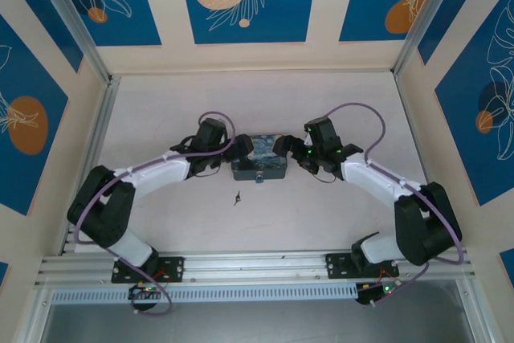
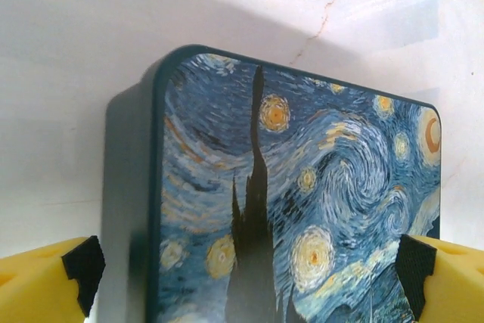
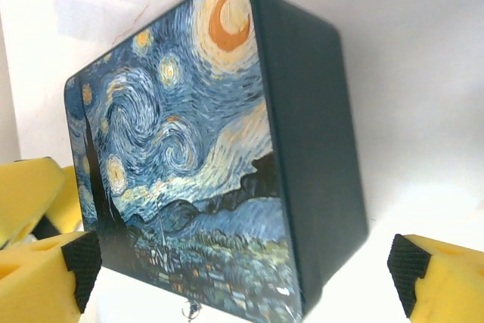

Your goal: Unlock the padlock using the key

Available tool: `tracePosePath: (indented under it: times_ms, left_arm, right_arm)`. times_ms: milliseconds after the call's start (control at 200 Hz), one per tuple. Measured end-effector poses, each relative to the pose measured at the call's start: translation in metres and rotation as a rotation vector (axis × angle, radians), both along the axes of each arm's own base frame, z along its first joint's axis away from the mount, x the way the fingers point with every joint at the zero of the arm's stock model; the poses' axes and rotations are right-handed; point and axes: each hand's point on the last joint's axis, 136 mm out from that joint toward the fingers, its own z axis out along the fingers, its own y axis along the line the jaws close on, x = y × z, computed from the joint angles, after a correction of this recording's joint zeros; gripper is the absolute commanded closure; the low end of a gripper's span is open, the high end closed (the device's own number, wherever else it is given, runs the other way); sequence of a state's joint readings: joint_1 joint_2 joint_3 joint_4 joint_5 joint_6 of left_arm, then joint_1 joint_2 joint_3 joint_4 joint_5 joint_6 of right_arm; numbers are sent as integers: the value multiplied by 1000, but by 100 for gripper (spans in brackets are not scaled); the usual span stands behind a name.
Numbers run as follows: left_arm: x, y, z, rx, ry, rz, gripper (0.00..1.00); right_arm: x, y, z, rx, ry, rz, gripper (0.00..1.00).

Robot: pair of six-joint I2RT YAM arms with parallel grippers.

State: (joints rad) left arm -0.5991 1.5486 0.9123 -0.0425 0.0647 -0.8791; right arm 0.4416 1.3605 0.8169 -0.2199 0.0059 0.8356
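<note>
a: where does everything sit around the dark-blue rectangular tin printed with a starry-night painting (image 1: pixel 259 158)?

b: the tiny blue-grey metal padlock (image 1: pixel 260 179) sits at the middle of the tin's near wall. the thin tan-brown metal key (image 1: pixel 238 197) lies flat on the pale counter (image 1: pixel 161 102), nearer than the tin and toward its left corner, apart from both tin and padlock.

a: and the arms?

b: the left fingers (image 2: pixel 45 281) are spread wide around the tin's left end. the right fingers (image 3: pixel 442 274) are spread wide around its right end. both pairs are open and grip nothing.

a: what could go wrong from here?

b: i think the key is the weak point. it is small and lies flat, so blunt yellow pads may push it along the counter instead of lifting it. if the two pairs close on the tin unevenly, the tin may twist or slide toward its near side. that would swing the padlock off line or run the tin over the key. a loose hold on the tin would also let it shift once the key presses into the padlock.
</note>
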Motion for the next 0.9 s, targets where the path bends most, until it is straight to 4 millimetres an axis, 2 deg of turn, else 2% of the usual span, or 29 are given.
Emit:
tracePosePath:
  times_ms: [160, 245, 305, 395, 490, 550, 640, 735, 900]
  left_arm:
    - [-2, 22, 33, 39, -80, 28, 0]
    - [-5, 33, 47, 57, -112, 44, 0]
    - [-6, 41, 55, 64, -127, 58, 0]
    - [-8, 54, 60, 69, -134, 84, 0]
    - [-8, 70, 57, 83, -118, 119, 0]
    - [-7, 81, 54, 94, -101, 145, 0]
    - [-3, 98, 49, 98, -77, 186, 0]
    - [2, 118, 43, 91, -51, 234, 0]
    - [4, 146, 29, 56, 7, 308, 0]
  right_arm:
    - [-8, -18, 19, -46, -34, -27, 1]
    - [-17, -20, 19, -58, -12, -12, 1]
    - [-26, -15, 14, -60, 18, 17, 1]
    - [-47, 8, 10, -35, 53, 98, 0]
    - [-71, 38, 3, -18, 102, 191, 11]
    - [-86, 55, -6, -28, 149, 235, 22]
    - [-104, 80, -22, -68, 242, 275, 29]
    - [-110, 105, -31, -119, 301, 290, 34]
    - [-101, 143, -39, -181, 357, 255, 45]
